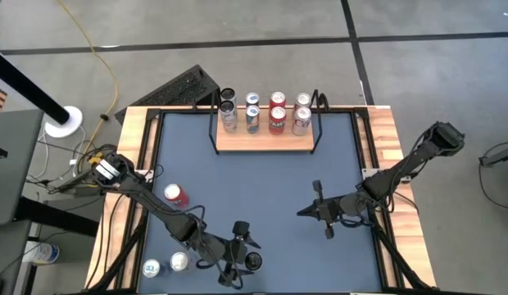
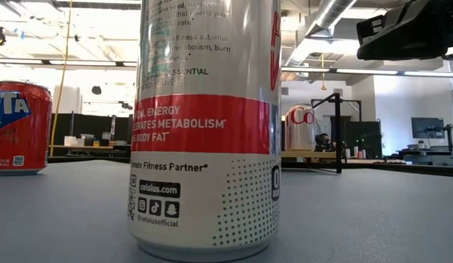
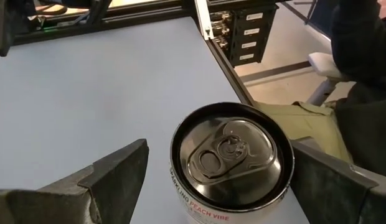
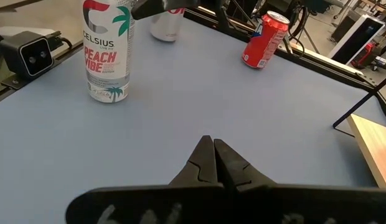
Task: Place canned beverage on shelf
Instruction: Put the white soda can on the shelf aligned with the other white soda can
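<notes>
While we look across the table (image 1: 262,188), these lines hold:
Celsius can (image 4: 107,50): it stands upright near the table's front edge; we read "CELSIUS", "PEACH VIBE", "Fitness Partner", "celsius.com" and "@celsiusofficial".
Left gripper (image 1: 238,256): its fingers (image 3: 112,174) stand wide apart on either side of the Celsius can's top, not touching it.
Right gripper (image 1: 306,212): its jaws are pressed together, empty, above the table's right half.
Shelf (image 1: 262,139): at the back edge, it carries eight cans (image 1: 277,120) in two rows.
Red can (image 1: 176,195): near the left edge; we read "NTA" on its label.
Two more cans (image 1: 165,265): they stand at the front left corner.
</notes>
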You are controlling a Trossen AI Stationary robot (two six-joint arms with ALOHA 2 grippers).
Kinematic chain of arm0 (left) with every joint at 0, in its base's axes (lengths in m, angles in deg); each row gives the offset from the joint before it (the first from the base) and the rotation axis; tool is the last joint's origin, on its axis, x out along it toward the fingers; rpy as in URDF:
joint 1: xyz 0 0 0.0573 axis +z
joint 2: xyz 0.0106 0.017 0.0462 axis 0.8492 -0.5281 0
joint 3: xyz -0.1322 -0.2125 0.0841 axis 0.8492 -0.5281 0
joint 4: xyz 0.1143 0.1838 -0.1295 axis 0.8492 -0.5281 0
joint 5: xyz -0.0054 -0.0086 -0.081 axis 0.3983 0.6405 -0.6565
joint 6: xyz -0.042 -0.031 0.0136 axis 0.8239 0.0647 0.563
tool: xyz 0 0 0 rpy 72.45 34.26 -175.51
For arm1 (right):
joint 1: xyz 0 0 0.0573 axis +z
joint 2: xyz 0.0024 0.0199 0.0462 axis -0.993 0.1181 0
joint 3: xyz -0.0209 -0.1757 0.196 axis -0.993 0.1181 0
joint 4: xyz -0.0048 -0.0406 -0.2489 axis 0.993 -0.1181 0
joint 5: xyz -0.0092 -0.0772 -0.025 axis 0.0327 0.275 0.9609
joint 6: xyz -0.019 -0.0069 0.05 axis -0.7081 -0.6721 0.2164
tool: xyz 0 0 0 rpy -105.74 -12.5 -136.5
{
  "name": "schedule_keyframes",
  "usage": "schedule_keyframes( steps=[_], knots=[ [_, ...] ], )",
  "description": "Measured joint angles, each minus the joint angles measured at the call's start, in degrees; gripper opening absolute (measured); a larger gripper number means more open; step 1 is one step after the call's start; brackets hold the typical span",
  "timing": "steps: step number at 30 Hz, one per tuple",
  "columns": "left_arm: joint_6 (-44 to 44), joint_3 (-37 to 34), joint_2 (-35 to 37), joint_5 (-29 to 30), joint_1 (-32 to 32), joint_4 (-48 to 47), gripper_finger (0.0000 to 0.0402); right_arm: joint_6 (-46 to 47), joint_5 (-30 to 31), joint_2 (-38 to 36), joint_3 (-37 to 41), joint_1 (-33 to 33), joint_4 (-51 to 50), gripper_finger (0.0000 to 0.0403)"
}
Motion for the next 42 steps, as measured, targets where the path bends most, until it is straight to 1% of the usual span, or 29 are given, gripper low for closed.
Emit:
schedule_keyframes(
  steps=[4, 7, 9, 15, 20, 23, 25, 32, 35, 38, 40, 42],
  knots=[
    [0.17, -0.01, 0.0, -0.03, 0.4, 0.09, 0.0346, 0.0, 0.0, 0.0, 0.0, 0.0, 0.0, 0.0],
    [0.05, 0.0, 0.0, -0.73, 0.44, 0.09, 0.033, -0.02, -0.01, 0.0, 0.0, 0.01, 0.0, 0.0],
    [0.03, 0.0, 0.0, -1.7, 0.44, 0.07, 0.0309, -0.02, -0.02, -0.01, 0.0, 0.01, 0.0, 0.0],
    [-0.31, 0.0, 0.0, -1.93, 0.44, 0.09, 0.0236, -0.02, -0.02, 0.0, 0.0, 0.02, 0.0, 0.0],
    [-1.6, 0.0, 0.0, -1.84, 0.44, 0.49, 0.0235, -0.02, -0.02, -0.02, 0.0, 0.01, 0.0, 0.0],
    [-4.51, -0.03, 0.76, -1.16, 0.58, -0.06, 0.0235, -0.02, -0.02, 0.0, 0.0, 0.02, 0.0, 0.0],
    [-6.35, -0.12, 2.13, 1.52, 0.67, -1.31, 0.0235, -0.02, -0.02, 0.0, 0.0, 0.02, -0.02, 0.0],
    [-9.55, -0.09, 9.43, 14.86, 2.4, -6.44, 0.0238, -0.04, -0.02, 0.0, 0.0, 0.0, -0.17, 0.0],
    [-9.53, -0.09, 12.1, 19.16, 4.89, -9.83, 0.0238, -0.04, -0.02, 0.0, 0.0, 0.0, -0.2, 0.0],
    [-8.39, -0.07, 14.39, 21.31, 9.5, -12.95, 0.0239, 0.0, -0.02, -0.01, 0.0, -0.09, -0.18, 0.0],
    [-6.89, -0.07, 15.42, 20.3, 13.52, -14.69, 0.0239, 0.0, -0.02, -0.02, 0.0, -0.11, -0.17, 0.0],
    [-5.44, -0.07, 15.98, 17.19, 17.75, -15.91, 0.0239, -0.02, -0.02, 0.0, 0.0, -0.11, -0.2, 0.0]
  ],
)
